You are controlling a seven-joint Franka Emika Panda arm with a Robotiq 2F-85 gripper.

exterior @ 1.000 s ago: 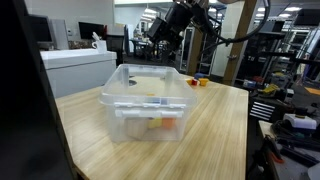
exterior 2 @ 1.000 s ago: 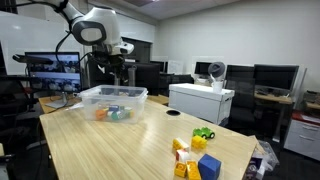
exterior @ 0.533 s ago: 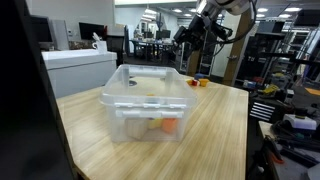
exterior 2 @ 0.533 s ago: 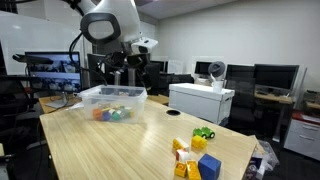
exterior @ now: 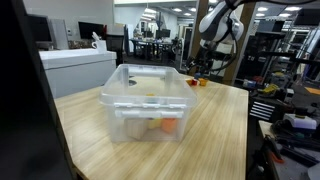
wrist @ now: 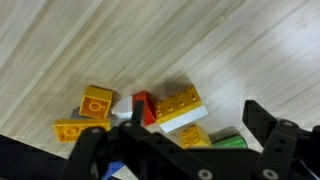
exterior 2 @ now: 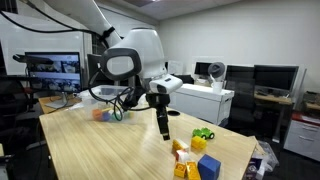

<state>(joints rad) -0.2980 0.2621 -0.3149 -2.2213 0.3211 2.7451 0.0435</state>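
My gripper (wrist: 195, 112) is open and empty, hanging over a pile of toy bricks near the table's end. Between its dark fingers (wrist: 262, 125) I see a yellow-and-white brick (wrist: 180, 106), with a red brick (wrist: 143, 104) beside it and a smaller yellow brick (wrist: 196, 136) and a green toy car closer in. Two more yellow bricks (wrist: 96, 103) lie off to the side. In both exterior views the gripper (exterior 2: 163, 135) (exterior: 199, 68) points down, a little above the wood and just short of the brick pile (exterior 2: 192, 158) (exterior: 198, 82).
A clear plastic bin (exterior: 147, 100) holding a few coloured pieces stands at the other end of the wooden table (exterior 2: 110, 150), partly hidden behind the arm in an exterior view. A white cabinet (exterior 2: 200, 100) stands beyond the table, with desks and monitors around it.
The arm has swung away from above the clear bin, across the table, and lowered over the brick pile. The jaws have stayed open throughout.
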